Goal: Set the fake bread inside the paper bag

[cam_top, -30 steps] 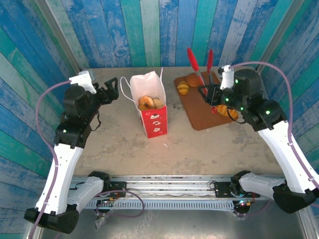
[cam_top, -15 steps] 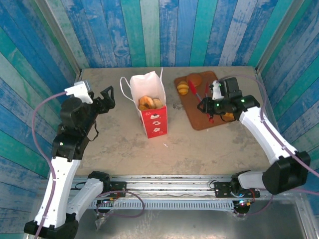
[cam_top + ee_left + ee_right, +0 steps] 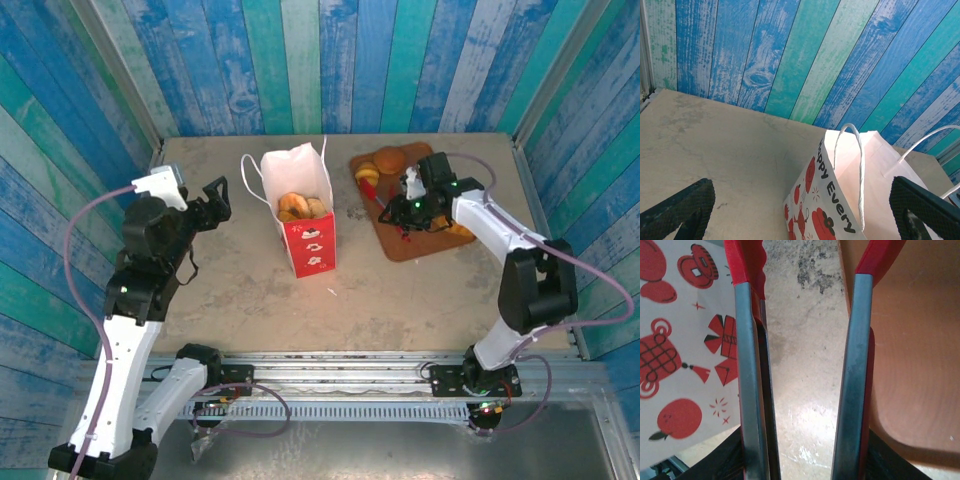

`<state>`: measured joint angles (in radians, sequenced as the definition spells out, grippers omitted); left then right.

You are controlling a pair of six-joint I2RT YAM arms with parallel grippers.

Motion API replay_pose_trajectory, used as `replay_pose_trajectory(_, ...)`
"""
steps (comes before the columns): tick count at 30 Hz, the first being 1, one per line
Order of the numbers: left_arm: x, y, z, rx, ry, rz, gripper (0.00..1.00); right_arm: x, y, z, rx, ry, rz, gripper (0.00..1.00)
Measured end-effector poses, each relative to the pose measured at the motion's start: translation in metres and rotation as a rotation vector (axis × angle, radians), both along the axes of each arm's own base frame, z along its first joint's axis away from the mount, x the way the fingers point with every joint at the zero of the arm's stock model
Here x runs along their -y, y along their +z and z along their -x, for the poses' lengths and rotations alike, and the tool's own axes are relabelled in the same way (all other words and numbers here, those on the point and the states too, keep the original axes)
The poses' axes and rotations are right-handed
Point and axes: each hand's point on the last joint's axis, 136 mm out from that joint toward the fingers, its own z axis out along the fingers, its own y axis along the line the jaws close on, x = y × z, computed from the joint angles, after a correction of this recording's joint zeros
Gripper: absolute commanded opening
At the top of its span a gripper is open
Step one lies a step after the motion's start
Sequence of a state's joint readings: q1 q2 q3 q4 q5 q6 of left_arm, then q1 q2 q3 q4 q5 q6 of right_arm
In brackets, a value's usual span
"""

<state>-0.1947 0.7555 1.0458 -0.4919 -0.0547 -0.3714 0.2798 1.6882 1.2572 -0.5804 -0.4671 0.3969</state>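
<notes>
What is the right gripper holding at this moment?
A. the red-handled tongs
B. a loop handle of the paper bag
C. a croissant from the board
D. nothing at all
A: in the right wrist view the two metal arms of the tongs run out from between the fingers of the right gripper, which press on them from either side.

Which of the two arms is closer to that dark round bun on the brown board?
Right. The right gripper, holding red tongs, is over the board near the bun; the left gripper is open, left of the paper bag.
</notes>
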Motion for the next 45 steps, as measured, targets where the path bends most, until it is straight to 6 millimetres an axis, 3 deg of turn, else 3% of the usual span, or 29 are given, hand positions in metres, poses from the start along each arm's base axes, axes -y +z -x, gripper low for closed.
replay_pose_trajectory(11, 0.003, -0.021, -0.004, -0.041, -0.011, -0.005, 0.94, -0.010, -0.022, -0.033, -0.030, -0.027, -0.034, 0.46)
replay_pose_trajectory(22, 0.003, -0.024, -0.005, -0.046, -0.011, -0.007, 0.94, -0.013, -0.040, -0.061, -0.048, -0.050, -0.041, 0.45)
replay_pose_trajectory(37, 0.003, -0.027, -0.006, -0.049, -0.011, -0.007, 0.94, -0.022, -0.050, -0.072, -0.075, -0.032, -0.086, 0.41)
replay_pose_trajectory(45, 0.003, -0.027, -0.006, -0.049, -0.011, -0.005, 0.94, -0.023, -0.053, -0.071, -0.084, -0.029, -0.092, 0.29)
